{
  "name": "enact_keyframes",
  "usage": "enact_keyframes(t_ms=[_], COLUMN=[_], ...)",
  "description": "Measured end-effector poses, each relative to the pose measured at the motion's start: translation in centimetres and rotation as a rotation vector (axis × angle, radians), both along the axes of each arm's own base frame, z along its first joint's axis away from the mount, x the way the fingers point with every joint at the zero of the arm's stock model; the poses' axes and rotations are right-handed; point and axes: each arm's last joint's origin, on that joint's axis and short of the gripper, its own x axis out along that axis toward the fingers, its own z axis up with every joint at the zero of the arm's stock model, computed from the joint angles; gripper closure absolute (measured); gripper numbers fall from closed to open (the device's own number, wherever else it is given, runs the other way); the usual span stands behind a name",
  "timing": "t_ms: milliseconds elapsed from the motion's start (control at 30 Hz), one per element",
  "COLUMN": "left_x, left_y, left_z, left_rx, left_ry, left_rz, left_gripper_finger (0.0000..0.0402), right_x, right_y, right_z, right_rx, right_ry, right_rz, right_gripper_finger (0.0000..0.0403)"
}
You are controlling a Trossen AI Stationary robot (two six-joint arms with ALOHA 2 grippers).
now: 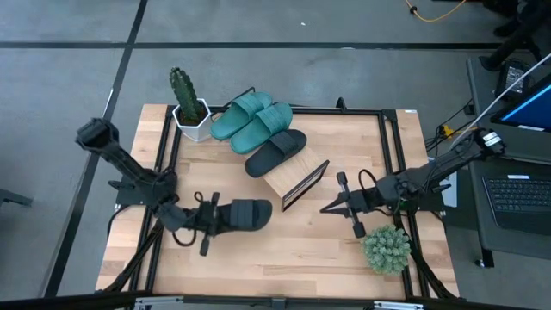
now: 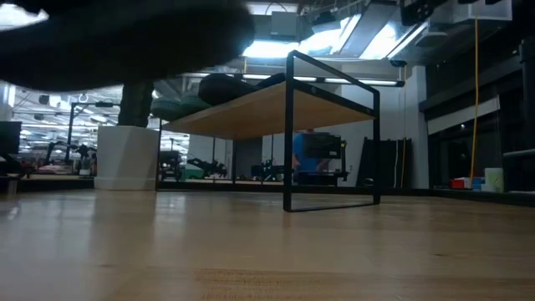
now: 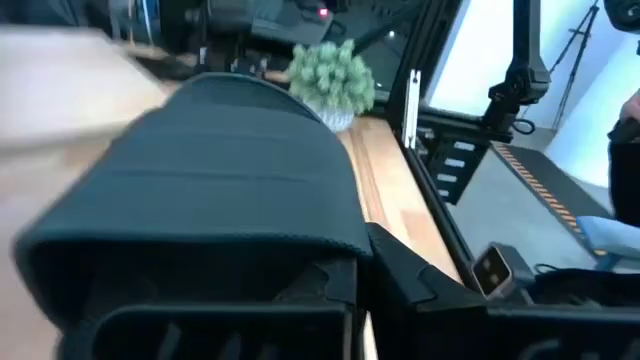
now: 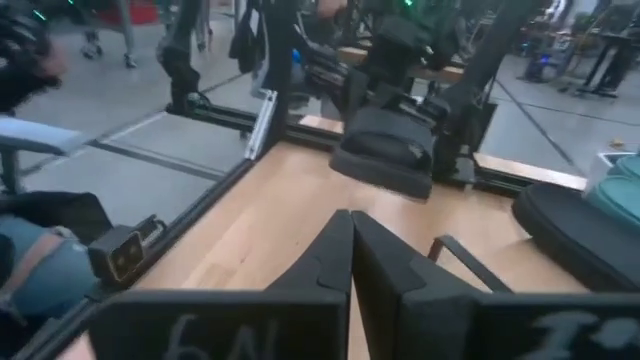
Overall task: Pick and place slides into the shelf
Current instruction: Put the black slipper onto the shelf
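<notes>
- High view: the left gripper (image 1: 205,220) is clamping a black rubber slide sandal (image 1: 244,214) over the light wooden tabletop (image 1: 284,250), near its front left. The right gripper (image 1: 331,207) is waiting with fingers pressed together, just beside the low slanted rack with a pale plank top and thin black frame (image 1: 297,182). A second black slide (image 1: 275,151) is lying across the rack's middle, touching two teal-green rubber slides (image 1: 251,120) beside a cactus in a white pot (image 1: 189,108). A round green plant (image 1: 386,248) is standing at the front right.
- Low view: the rack (image 2: 276,109) is standing on its black frame.
- Left wrist view: the held black slide (image 3: 210,200) is filling the foreground.
- Right wrist view: the right fingers (image 4: 335,255) are meeting at their tips.
</notes>
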Motion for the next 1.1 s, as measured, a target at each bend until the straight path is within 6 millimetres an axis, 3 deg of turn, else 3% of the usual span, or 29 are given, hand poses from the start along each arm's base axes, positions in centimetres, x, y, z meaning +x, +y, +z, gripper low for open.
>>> enact_keyframes(t_ms=[233, 567, 800, 967, 1100], left_x=[3.0, 7.3, 8.9, 9.3, 9.5], left_y=[-1.5, -1.1, -0.7, -0.5, -0.3], left_z=[2.0, 2.6, 3.6, 4.5, 4.7], left_rx=[0.163, 0.325, 0.436, 0.485, 0.512], left_ry=[-0.038, -0.027, -0.037, -0.052, -0.054], left_rz=[0.029, 0.105, 0.190, 0.198, 0.203], left_gripper_finger=[0.0401, 0.0401, 0.0401, 0.0401, 0.0401], right_x=[1.9, 5.0, 6.4, 7.3, 7.8], right_y=[1.3, 3.3, 4.6, 4.5, 3.9], right_z=[1.3, 4.5, 7.1, 7.1, 7.0], right_rx=[0.004, 0.151, 0.174, 0.176, 0.192], right_ry=[0.022, 0.278, 0.233, 0.237, 0.236], right_rz=[-0.019, -0.028, -0.002, -0.021, -0.050], right_gripper_finger=[0.0391, 0.0391, 0.0391, 0.0384, 0.0354])
